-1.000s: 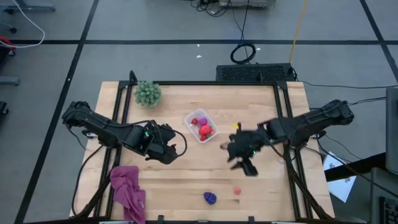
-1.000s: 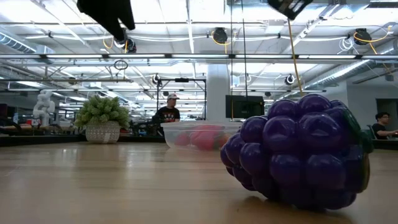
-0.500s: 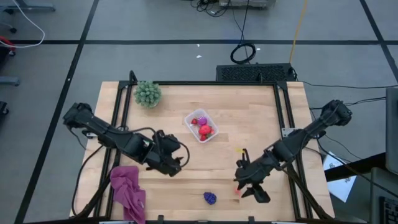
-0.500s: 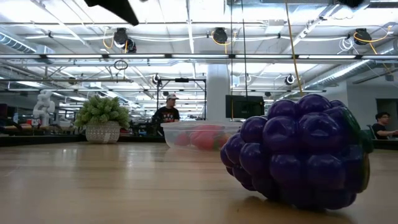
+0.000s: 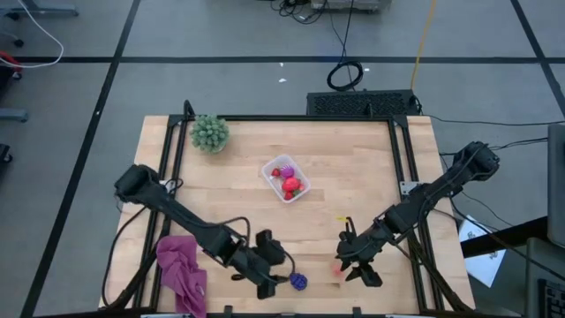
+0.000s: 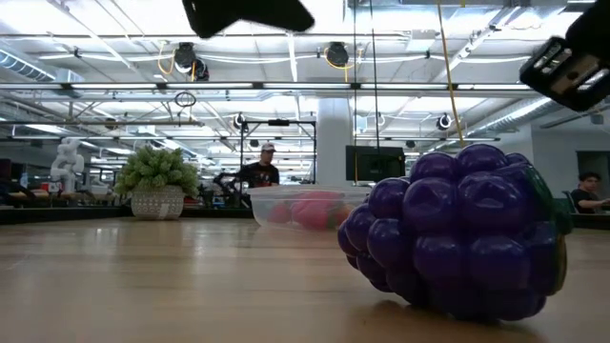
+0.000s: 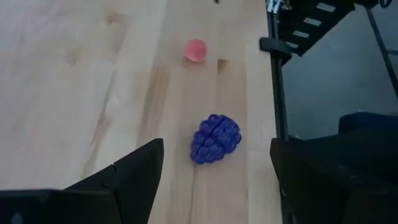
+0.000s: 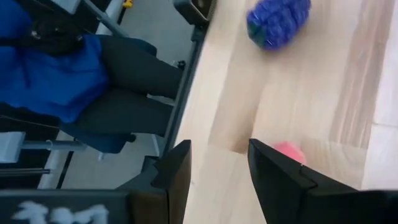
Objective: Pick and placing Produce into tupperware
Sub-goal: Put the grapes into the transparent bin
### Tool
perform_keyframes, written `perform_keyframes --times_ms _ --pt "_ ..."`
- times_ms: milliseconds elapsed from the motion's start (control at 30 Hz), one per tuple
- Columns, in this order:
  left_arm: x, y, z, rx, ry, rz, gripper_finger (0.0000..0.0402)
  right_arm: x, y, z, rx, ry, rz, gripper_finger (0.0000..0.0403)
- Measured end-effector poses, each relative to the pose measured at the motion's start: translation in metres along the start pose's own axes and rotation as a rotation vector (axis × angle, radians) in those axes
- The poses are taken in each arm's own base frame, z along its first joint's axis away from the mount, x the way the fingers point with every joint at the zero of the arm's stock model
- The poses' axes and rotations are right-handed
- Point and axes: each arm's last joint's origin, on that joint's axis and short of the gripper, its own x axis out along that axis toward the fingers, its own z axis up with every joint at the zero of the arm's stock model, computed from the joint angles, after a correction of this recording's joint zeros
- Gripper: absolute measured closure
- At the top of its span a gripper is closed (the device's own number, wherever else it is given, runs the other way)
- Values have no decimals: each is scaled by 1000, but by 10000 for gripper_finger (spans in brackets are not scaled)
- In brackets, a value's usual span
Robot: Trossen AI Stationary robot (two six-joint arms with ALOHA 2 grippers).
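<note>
Purple grape cluster on tabletop: my left gripper just beside it, fingers apart, empty. Pink fruit, near the grapes: my right gripper beside it, fingers narrowly parted, nothing held.

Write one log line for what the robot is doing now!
left pincer: open over purple grapes | right pincer: by pink fruit | tupperware: partly filled

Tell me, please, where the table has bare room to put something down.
The wood between the plant and the left arm is bare, and so is the far right corner beyond the container. The near edge is crowded: the cloth, the left pincer beside the purple fruit, and the right pincer over the pink fruit.
</note>
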Motion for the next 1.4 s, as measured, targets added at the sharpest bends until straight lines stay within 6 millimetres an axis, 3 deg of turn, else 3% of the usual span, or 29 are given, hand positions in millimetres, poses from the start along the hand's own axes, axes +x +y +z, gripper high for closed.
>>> perform_keyframes --times_ms 367,700,1033,1400 --pt "36 1 -20 168 88 -11 105 -1 -2 3 13 -54 24 252" --pt "38 2 -21 237 93 -15 105 -16 -10 19 34 -161 32 252" --pt "71 4 -38 225 152 -81 105 -24 -28 27 52 -196 -18 252" --pt "75 6 -36 275 122 -78 105 -26 -32 30 63 -212 -26 252"
